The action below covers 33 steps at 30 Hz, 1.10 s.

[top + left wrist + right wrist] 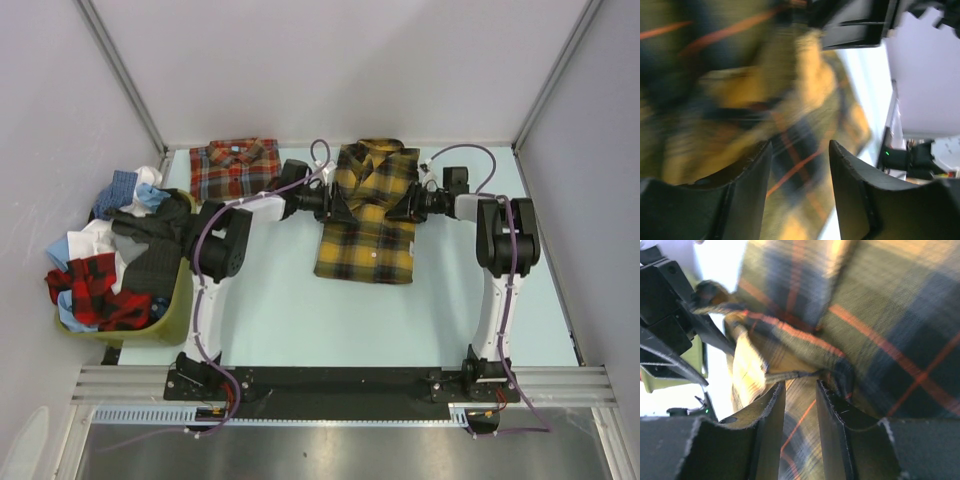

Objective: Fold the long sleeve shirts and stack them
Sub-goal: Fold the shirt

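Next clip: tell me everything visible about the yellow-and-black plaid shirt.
The yellow-and-black plaid shirt is a collared button-up of soft-looking flannel with thin orange lines. It lies flat on the table, folded into a rectangle, collar at the far end. The left end effector and right end effector meet its upper sides; the left's fingers stand apart, the right's grip is unclear.
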{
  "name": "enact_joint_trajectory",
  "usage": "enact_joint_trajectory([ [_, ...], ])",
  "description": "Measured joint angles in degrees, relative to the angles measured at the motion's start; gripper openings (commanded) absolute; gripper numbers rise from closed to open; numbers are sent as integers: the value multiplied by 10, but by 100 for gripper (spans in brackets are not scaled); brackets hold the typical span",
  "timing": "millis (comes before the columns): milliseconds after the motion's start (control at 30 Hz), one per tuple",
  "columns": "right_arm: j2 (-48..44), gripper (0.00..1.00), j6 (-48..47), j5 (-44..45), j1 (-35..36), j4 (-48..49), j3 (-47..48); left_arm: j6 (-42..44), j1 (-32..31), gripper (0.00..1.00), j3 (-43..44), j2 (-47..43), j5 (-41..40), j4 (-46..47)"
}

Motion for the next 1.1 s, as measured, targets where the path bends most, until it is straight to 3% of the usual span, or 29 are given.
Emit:
enact_joint_trajectory([
  [133,41,40,-1,6,0,-16,48,-4,25,60,14,43,-14,-3],
  [333,4,74,-21,-1,0,-42,81,28,48,72,14,23,3,-29],
  [400,-43,96,-12,-10,4,-46,57,40,46,79,-9,-15,15,-35],
  [433,-89,100,0,-16,7,-34,20,43,43,83,-34,-49,25,-41],
  [567,-254,100,96,-40,46,43,-134,35,9,99,-127,-172,57,-28],
  [667,-312,100,186,-56,109,136,-239,-8,-37,99,-192,-228,82,24],
  [833,-230,100,302,-60,126,257,-341,-97,-76,99,-278,-184,99,116],
  [933,-138,100,356,-90,100,326,-366,-147,-60,99,-301,-101,90,158],
  [967,-130,100,365,-103,91,345,-364,-177,-49,99,-302,-84,122,179],
  [1100,-117,100,367,-127,77,361,-357,-219,-28,99,-306,-78,127,217],
])
